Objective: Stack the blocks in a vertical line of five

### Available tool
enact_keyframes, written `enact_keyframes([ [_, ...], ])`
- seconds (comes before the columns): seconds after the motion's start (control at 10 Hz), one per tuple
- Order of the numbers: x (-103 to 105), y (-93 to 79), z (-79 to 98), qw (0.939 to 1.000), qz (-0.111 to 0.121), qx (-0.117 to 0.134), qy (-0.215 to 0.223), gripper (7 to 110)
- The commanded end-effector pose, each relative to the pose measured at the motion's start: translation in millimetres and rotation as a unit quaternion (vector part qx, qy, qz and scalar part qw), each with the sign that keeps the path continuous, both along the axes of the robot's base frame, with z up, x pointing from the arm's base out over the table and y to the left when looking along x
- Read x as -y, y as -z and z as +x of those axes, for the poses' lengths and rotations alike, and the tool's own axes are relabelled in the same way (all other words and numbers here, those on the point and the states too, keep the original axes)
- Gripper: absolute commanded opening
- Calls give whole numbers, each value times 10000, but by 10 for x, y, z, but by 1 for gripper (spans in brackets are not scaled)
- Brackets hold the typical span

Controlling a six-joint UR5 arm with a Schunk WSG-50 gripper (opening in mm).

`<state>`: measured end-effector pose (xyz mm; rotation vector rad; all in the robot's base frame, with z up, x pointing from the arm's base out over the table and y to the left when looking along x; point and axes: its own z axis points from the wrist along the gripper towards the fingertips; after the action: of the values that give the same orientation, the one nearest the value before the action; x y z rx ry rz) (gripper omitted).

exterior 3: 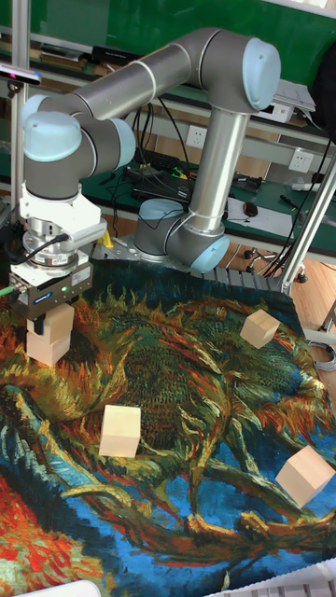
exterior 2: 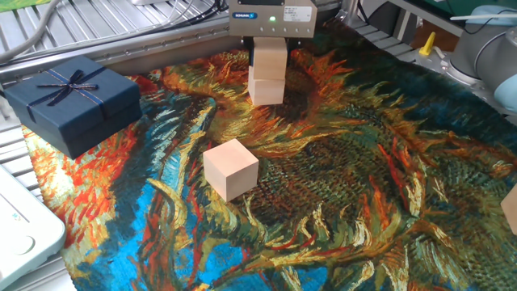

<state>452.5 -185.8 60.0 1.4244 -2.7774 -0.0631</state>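
Two pale wooden blocks are stacked at the back of the patterned cloth. The lower block [exterior 2: 266,90] [exterior 3: 45,350] rests on the cloth. On top of it sits the upper block [exterior 2: 271,63] [exterior 3: 62,322], slightly offset, and my gripper [exterior 2: 271,44] [exterior 3: 51,322] is shut on it from above. A third block [exterior 2: 231,168] [exterior 3: 121,431] lies loose in the middle of the cloth. Another block [exterior 2: 510,207] [exterior 3: 305,476] shows at the right edge. One more block [exterior 3: 259,328] lies far from the stack, seen only in the tall fixed view.
A dark blue gift box [exterior 2: 73,101] with a ribbon stands at the left on the cloth's corner. A white device [exterior 2: 24,230] sits at the front left. The arm's base [exterior 3: 182,238] stands behind the cloth, on a metal frame.
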Motion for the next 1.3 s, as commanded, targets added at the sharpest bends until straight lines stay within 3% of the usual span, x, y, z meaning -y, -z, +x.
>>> enact_keyframes([
  [0.0, -29, -9, 30, 9999, 63, 41, 87, 7],
  [0.3, -46, -22, 10, 9999, 133, 4, 47, 7],
  [0.4, -37, -23, 11, 9999, 125, 4, 32, 22],
  [0.7, 40, -21, 27, 10000, -19, 36, -14, 22],
  [1.2, -17, -15, 52, 9999, 64, 65, 64, 22],
])
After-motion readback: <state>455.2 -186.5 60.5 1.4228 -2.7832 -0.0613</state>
